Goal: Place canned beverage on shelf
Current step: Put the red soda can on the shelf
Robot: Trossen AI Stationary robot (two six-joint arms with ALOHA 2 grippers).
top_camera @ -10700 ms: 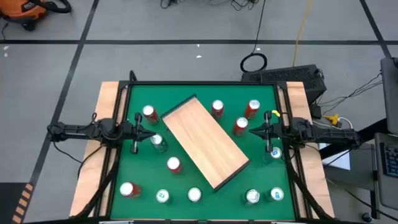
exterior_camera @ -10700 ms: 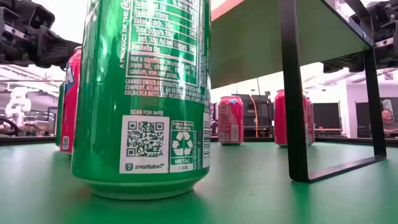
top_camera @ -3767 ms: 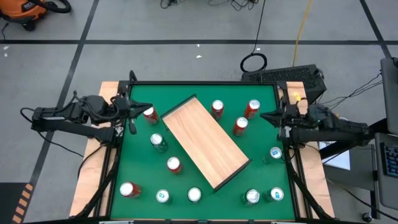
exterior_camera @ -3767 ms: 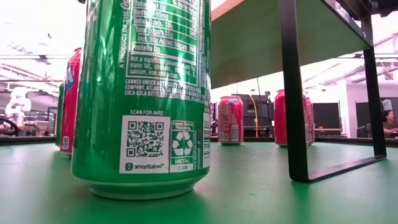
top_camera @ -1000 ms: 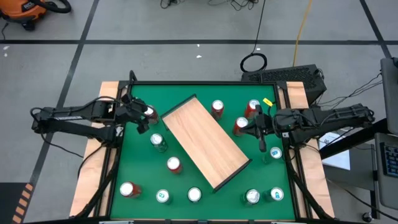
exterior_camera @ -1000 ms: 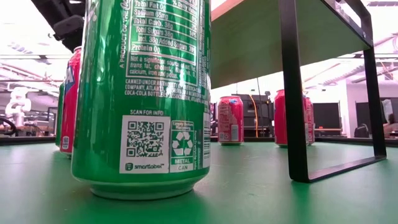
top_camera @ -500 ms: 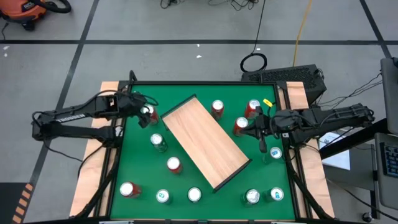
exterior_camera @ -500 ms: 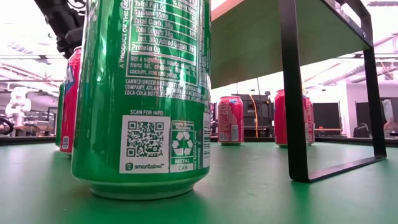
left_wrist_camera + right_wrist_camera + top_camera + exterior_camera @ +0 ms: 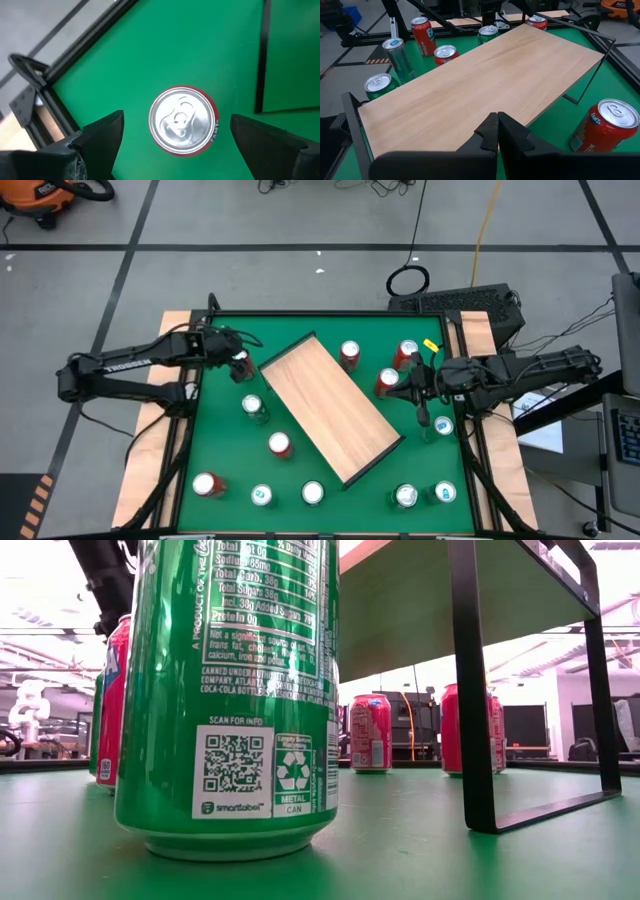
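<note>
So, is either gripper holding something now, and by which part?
Nothing is held. The left gripper is open above the red aluminium can, one finger on each side, not touching. The right gripper is shut and empty.

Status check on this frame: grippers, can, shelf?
Left gripper open above red can, not gripping. Right gripper shut, beside shelf. Shelf top bare.

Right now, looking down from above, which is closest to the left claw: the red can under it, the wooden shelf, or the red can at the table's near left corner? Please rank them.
From the left gripper, in the high view:
1. The red can, directly beneath its open fingers, at the table's far left.
2. The shelf, beside it toward the table's middle.
3. The corner red can, at the near left, farthest away.
</note>
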